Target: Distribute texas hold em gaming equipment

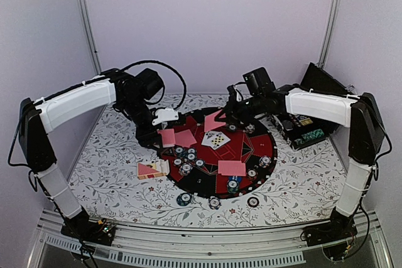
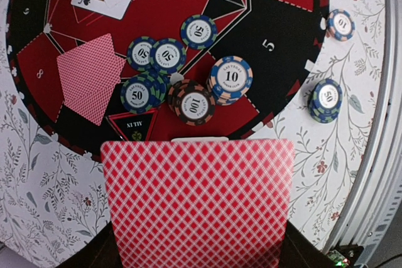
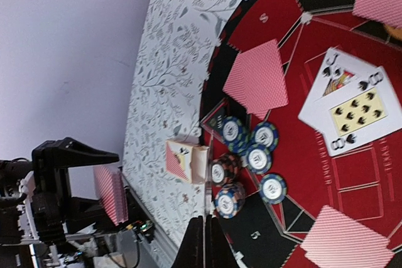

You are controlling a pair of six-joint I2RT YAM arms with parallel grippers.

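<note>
The left tool [image 1: 163,127] is hovering over the far-left edge of the round mat [image 1: 264,145], its fingers well apart and gripping one red-backed card [image 2: 198,202], which is hanging above the mat's rim. The right tool [image 3: 204,243] is hanging over the mat's far side with its fingers pressed fully together. Two face-up cards [image 1: 217,139] are lying at the mat's centre with face-down cards [image 1: 231,167] around them. Poker chips [image 2: 231,78] are sitting left of centre, and loose chips [image 1: 184,199] are resting on the worktop [image 1: 113,155] just off the mat's near edge.
</note>
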